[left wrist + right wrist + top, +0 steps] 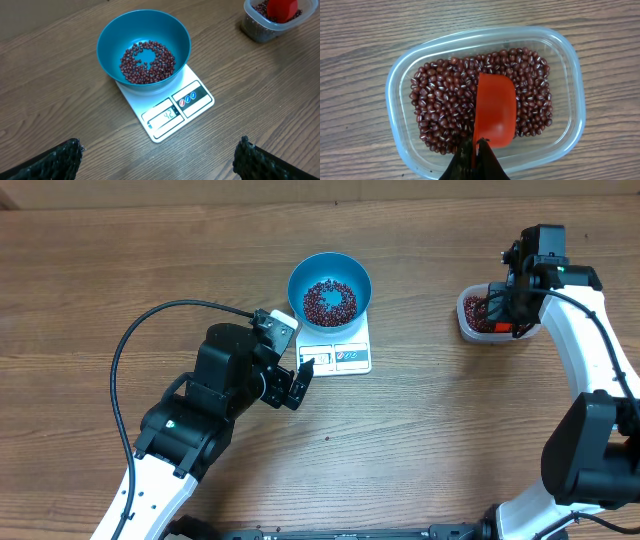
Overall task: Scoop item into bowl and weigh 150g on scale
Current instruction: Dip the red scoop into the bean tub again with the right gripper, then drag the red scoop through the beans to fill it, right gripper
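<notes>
The blue bowl [330, 288] stands on the white scale [340, 352] at the table's middle, with a ring of dark red beans [147, 62] inside it. My left gripper [298, 384] hovers open just before the scale's display edge [172, 114], its fingertips [65, 157] wide apart over bare wood. At the right, a clear tub [485, 97] holds more beans [445, 110]. My right gripper [476, 155] is shut on the orange-red scoop [495, 107], which is turned on edge inside the tub above the beans. No beans show in the scoop.
The left arm's black cable [150, 330] loops over the table's left side. The right arm [590, 380] runs along the right edge, down to its base at the front.
</notes>
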`<control>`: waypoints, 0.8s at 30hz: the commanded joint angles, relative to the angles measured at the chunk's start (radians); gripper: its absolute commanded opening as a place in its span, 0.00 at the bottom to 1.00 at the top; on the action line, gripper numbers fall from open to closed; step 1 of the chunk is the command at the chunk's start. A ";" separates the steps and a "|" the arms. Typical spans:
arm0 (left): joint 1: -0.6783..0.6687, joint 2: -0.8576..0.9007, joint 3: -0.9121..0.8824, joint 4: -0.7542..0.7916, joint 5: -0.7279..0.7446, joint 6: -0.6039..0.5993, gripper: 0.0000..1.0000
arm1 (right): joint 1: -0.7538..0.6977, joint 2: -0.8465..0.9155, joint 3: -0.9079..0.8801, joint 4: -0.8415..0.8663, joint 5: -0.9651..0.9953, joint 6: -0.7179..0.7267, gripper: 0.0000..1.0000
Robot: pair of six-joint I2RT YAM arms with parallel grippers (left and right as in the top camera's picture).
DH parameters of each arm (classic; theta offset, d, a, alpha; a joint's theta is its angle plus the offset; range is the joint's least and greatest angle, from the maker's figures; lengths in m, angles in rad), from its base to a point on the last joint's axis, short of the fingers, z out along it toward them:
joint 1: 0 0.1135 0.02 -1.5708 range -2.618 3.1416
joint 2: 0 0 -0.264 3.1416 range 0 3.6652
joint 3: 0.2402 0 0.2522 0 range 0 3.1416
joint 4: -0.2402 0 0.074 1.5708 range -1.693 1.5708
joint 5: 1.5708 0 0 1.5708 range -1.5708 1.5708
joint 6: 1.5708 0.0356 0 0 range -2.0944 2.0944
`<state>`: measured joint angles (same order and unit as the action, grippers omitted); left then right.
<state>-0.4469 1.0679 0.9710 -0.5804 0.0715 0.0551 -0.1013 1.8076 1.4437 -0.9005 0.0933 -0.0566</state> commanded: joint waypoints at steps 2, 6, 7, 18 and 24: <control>0.002 0.005 0.021 0.001 0.006 -0.010 1.00 | 0.003 0.008 -0.025 0.010 -0.017 -0.004 0.04; 0.002 0.005 0.021 0.001 0.006 -0.010 0.99 | 0.003 0.026 -0.029 0.010 -0.037 -0.005 0.04; 0.002 0.006 0.021 0.001 0.006 -0.010 0.99 | 0.003 0.033 -0.029 0.010 -0.047 -0.005 0.04; 0.002 0.005 0.021 0.001 0.006 -0.010 0.99 | 0.003 0.040 -0.030 0.016 -0.208 -0.053 0.04; 0.002 0.005 0.021 0.001 0.006 -0.010 1.00 | 0.000 0.040 -0.030 0.029 -0.242 -0.053 0.04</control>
<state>-0.4469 1.0679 0.9710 -0.5804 0.0715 0.0551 -0.1032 1.8339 1.4261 -0.8825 -0.0689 -0.1055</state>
